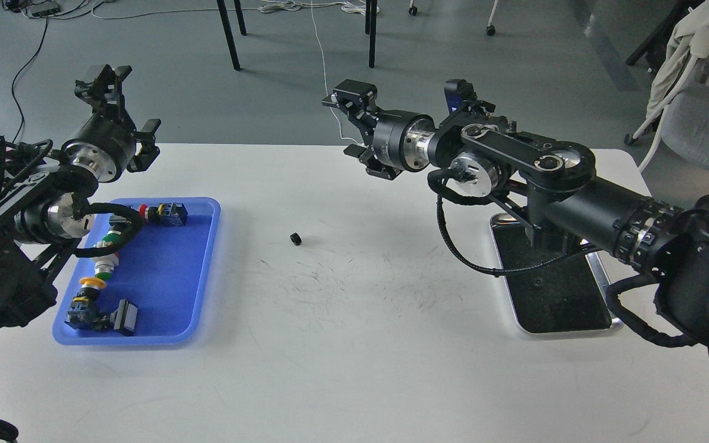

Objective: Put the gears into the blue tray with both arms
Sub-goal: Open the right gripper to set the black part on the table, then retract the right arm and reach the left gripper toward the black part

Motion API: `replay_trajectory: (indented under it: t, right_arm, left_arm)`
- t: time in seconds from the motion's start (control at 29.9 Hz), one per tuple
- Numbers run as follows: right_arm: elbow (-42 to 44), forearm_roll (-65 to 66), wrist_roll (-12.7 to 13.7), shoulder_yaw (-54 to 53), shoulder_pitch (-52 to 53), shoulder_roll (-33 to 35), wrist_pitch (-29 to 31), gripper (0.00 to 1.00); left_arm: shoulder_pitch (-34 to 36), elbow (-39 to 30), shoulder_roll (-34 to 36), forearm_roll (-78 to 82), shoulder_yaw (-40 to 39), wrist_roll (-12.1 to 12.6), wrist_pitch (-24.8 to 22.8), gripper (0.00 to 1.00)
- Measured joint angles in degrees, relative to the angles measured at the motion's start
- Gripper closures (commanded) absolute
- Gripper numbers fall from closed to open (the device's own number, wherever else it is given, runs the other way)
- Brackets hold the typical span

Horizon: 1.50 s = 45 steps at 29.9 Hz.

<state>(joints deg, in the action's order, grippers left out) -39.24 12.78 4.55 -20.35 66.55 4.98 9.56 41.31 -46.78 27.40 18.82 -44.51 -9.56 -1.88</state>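
White and scuffed with dark marks, the surface (354, 320) fills most of the view, with grey floor and chair legs behind it.

On the left lies the blue tray (204, 271). It holds several button switches (108, 271) with red, green and yellow caps. I cannot see any gear inside it.

One small black gear (295, 239) sits alone on the bare surface, between the two trays and nearer the blue one. Nothing touches it.

On the right lies a shiny steel tray (600, 323) with a dark inside. A tiny round thing (537, 282) rests in it; it may be the other gear, but it is too small to be sure.

The left pincer (103, 83) is up high past the far end of the blue tray. Its fingers stand wide apart and hold nothing.

The right pincer (349, 126) hangs in the air over the far edge of the surface, pointing left, well away from the gear. Its fingers are spread wide with nothing between them.
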Motion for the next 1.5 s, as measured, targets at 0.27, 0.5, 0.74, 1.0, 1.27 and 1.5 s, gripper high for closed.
replay_trajectory:
  t: [0.27,0.5,0.74,1.0,1.27,1.5]
  right_arm:
    - [-0.25,-14.61,-0.43,-28.53,-15.06,14.05,5.52,0.05]
    - [1.10,-19.73,-0.73,-45.61,-28.32,18.17,11.94,0.04]
    - [1.14,-19.81,-2.36,-47.56,-34.29,17.33,13.78,0.04]
    - [0.76,-19.74,-2.74,-46.51,-34.86,16.80,13.90,0.04]
    - [0.69,-19.72,-2.74,-46.38,-34.83,16.80,14.01,0.04]
    - [0.82,-19.72,-2.74,-46.43,-34.83,16.80,14.01,0.04]
  left_arm:
    - [0.31,-0.84,-0.28,9.64,3.64,-0.02,-0.43,0.01]
    - [1.10,-2.48,-0.67,24.42,6.06,-0.29,-2.02,0.01]
    - [1.25,-3.31,-3.62,46.82,13.52,-0.78,-0.86,0.01]
    - [1.10,1.34,-6.46,67.62,28.06,-0.71,8.98,0.02]
    - [2.52,9.78,-11.33,69.78,36.73,-1.04,15.99,0.03]
    - [3.74,13.02,-14.54,70.01,38.81,-1.09,16.44,0.04]
